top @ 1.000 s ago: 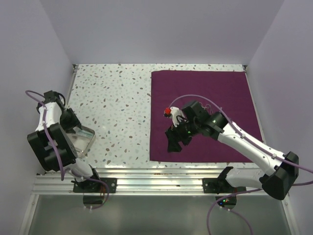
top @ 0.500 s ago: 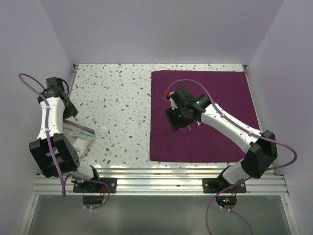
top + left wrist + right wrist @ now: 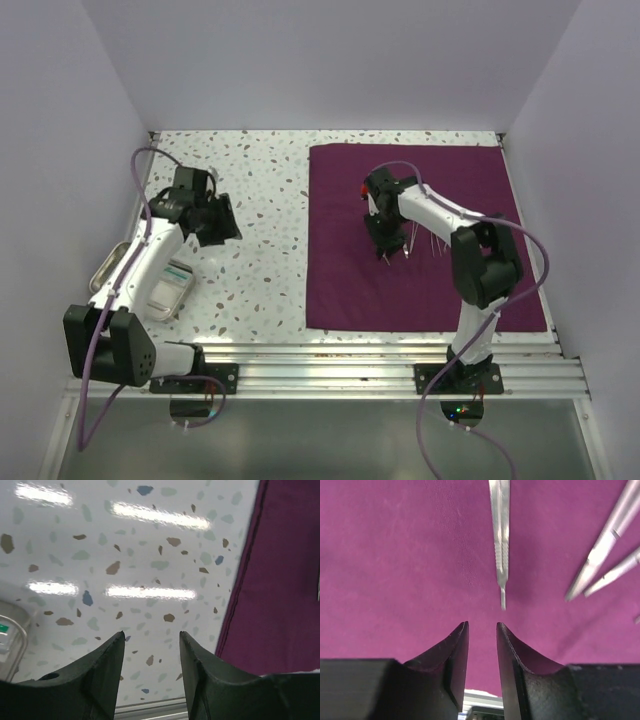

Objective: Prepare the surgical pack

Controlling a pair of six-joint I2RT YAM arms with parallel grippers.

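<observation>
The surgical pack (image 3: 470, 290) is spread flat on the right half of the desk (image 3: 260, 190), with its left hem near the desk's middle. The right jaws are positioned low over the middle of the pack, tips directed at the cloth. A narrow gap is left between them and nothing is gripped. A ribbed steel scalpel handle (image 3: 500, 535) is laid on the cloth just ahead of the tips, and further slim steel instruments (image 3: 605, 540) are laid to its right. The left jaws are set apart and empty over bare desk, left of the pack's hem, near a metal tray (image 3: 112, 262). The pack is presented as a plain dark-purple cloth, smooth, with a darker line along the hem.
</observation>
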